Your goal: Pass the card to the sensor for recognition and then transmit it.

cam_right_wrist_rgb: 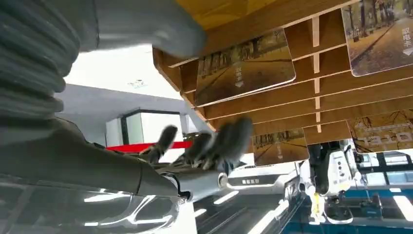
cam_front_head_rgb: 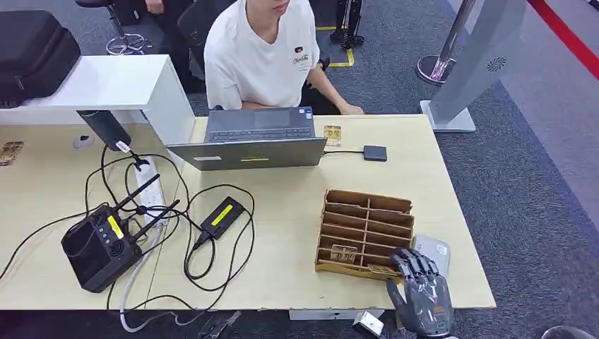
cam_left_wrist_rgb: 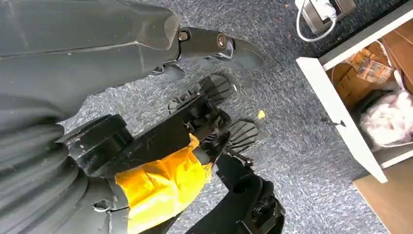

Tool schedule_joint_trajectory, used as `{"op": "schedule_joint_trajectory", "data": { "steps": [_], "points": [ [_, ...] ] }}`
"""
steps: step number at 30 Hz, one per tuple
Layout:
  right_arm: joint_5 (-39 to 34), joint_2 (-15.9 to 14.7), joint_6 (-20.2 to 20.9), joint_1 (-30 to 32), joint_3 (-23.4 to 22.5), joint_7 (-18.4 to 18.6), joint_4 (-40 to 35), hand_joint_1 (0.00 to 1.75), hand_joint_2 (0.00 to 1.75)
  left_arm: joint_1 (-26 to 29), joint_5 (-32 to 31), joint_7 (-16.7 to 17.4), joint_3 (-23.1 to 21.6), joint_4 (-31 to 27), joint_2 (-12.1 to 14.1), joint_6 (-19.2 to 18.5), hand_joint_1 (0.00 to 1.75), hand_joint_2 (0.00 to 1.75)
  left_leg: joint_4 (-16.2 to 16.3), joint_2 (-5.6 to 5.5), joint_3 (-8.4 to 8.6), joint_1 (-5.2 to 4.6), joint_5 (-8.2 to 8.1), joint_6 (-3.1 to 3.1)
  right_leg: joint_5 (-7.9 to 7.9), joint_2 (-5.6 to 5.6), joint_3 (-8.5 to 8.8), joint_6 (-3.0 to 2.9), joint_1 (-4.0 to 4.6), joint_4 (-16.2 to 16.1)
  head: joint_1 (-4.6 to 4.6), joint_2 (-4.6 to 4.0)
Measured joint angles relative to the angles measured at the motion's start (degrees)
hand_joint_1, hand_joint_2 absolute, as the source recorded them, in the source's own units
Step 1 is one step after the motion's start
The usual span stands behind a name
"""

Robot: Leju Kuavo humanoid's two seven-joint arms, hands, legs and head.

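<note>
On table — slotted rack [cam_front_head_rgb: 367,212] holding cards [cam_front_head_rgb: 344,253]

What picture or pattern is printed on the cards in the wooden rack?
The cards carry a sepia-toned tree-lined path photo with small white text; clearest in the right wrist view.

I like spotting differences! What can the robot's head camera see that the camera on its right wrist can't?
Head view alone: the pale wooden table, a grey open laptop with a person in a white T-shirt behind it, a black box with antennas, and black cables.

Right wrist view alone: a close look at the printed picture cards lying in the slots, with the tree-lined path on them.

Both: the brown cardboard slotted tray and the robot's grey right hand at its near corner, fingers apart, holding nothing.
</note>
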Motion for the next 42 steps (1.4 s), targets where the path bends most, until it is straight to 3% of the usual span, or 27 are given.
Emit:
{"op": "schedule_joint_trajectory", "data": {
  "steps": [4, 12, 14, 21, 23, 42],
  "points": [
    [0.0, 0.0, 0.0, 0.0, 0.0, 0.0, 0.0, 1.66, 1.75, 0.0, 0.0, 0.0, -0.1, 0.0, 0.0, 0.0, 0.00, 1.75, 0.0, -0.01, 0.00, 0.00, 0.00, 0.00, 0.00, 0.00, 0.00, 0.00, 0.00, 0.0, 0.00, 0.00],
    [0.1, 0.0, 0.0, -0.1, 0.0, 0.0, 0.0, 1.71, 1.75, -0.4, -0.8, 0.3, -1.0, 0.0, 0.0, 0.5, 0.00, 1.75, 0.0, 0.00, 0.00, 0.00, 0.00, 0.00, 0.00, 0.00, 0.00, 0.00, 0.00, 0.0, 0.02, 0.00],
    [0.2, 0.0, 0.0, -0.2, -0.1, 0.0, 0.0, 1.64, 1.75, -0.5, -0.9, 0.5, -1.2, 0.0, 0.0, 0.9, 0.00, 1.75, 0.0, 0.00, 0.01, 0.00, 0.00, 0.00, 0.00, 0.00, 0.00, 0.00, 0.00, 0.0, 0.00, 0.00],
    [0.6, 0.5, 0.0, -0.3, -0.7, 0.0, 0.0, 1.64, 1.75, -0.7, -1.7, 1.0, -1.7, 0.0, -0.2, 2.5, 0.00, 1.75, 0.0, 0.01, 0.03, 0.01, 0.00, 0.00, 0.00, 0.01, 0.00, -0.01, 0.01, 0.0, 0.00, 0.00],
    [0.6, 0.5, 0.0, -0.3, -0.8, 0.0, 0.0, 1.55, 1.75, -0.7, -1.7, 1.0, -1.8, 0.0, -0.3, 2.6, 0.00, 1.75, 0.0, 0.01, 0.03, 0.01, 0.00, -0.01, 0.00, 0.01, 0.00, -0.01, 0.01, 0.0, 0.00, 0.00],
    [0.7, 1.0, 0.0, -0.3, -1.5, 0.0, 0.0, 1.55, 1.75, -1.1, -5.0, 1.9, -2.9, -0.2, -0.9, 7.1, 0.00, 1.75, 0.0, 0.03, 0.06, 0.01, 0.01, -0.01, 0.02, 0.02, 0.02, -0.02, 0.01, 0.0, 0.00, 0.00]
  ]
}}
